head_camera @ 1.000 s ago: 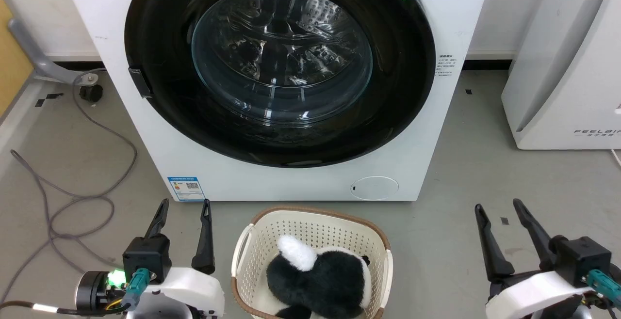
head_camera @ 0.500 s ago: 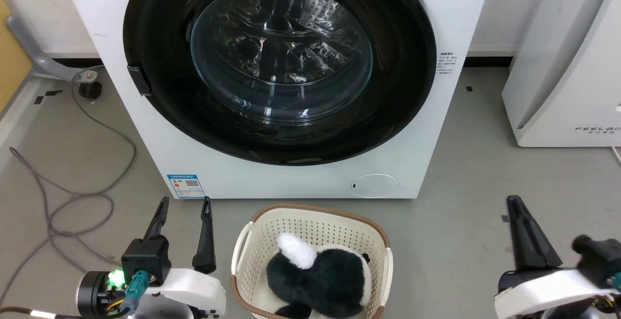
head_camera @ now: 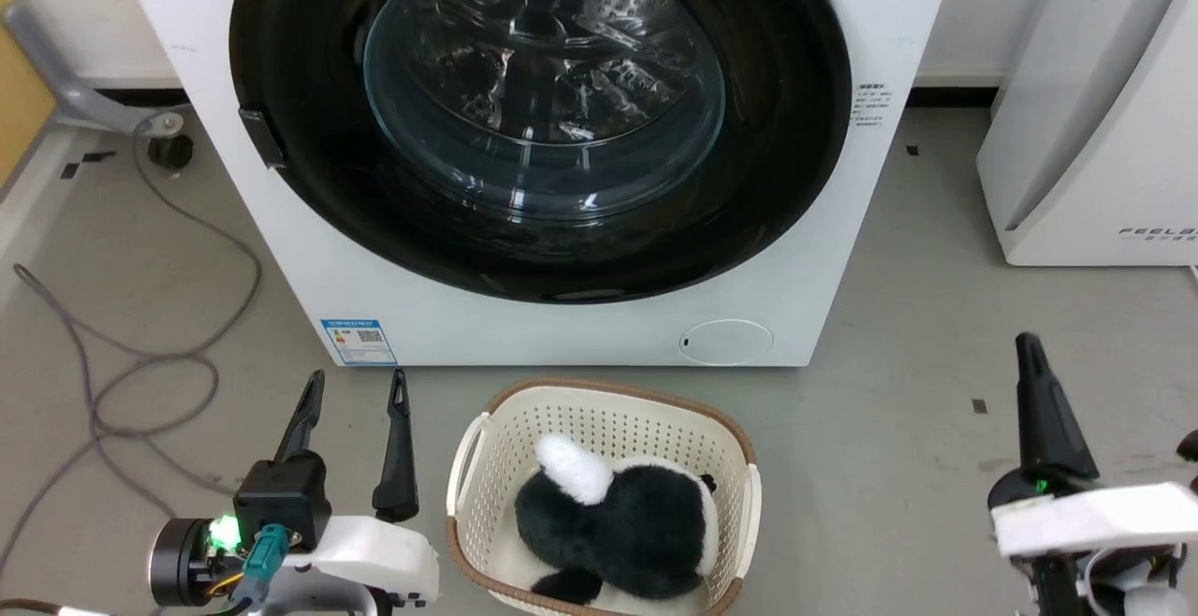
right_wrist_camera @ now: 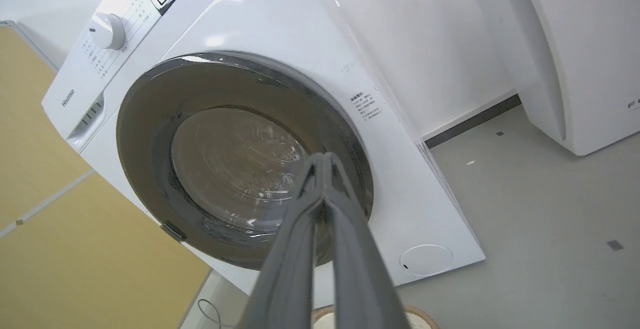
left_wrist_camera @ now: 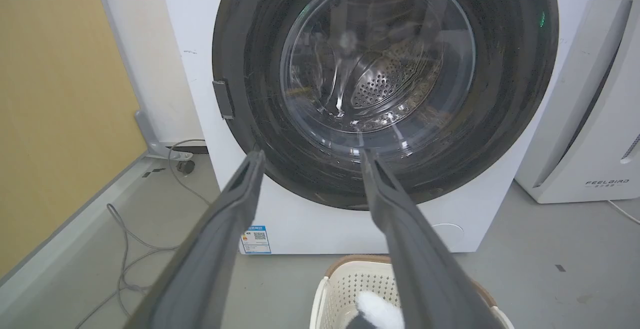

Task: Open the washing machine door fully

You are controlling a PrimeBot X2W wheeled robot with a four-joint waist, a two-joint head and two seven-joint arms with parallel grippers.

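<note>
While the head view cuts off its top, the washing machine door [head_camera: 543, 120] sits flush in the washing machine [head_camera: 580, 340], with the left gripper [head_camera: 357, 378] spread wide and the right gripper [head_camera: 1029, 346] well apart from it — so I judge the opening not yet begun. In the left wrist view the spread fingers [left_wrist_camera: 235, 209] frame the door, its handle tab [left_wrist_camera: 223, 100] untouched. In the right wrist view that gripper's fingers meet at the tips on nothing, hiding part of the door's lower rim.
</note>
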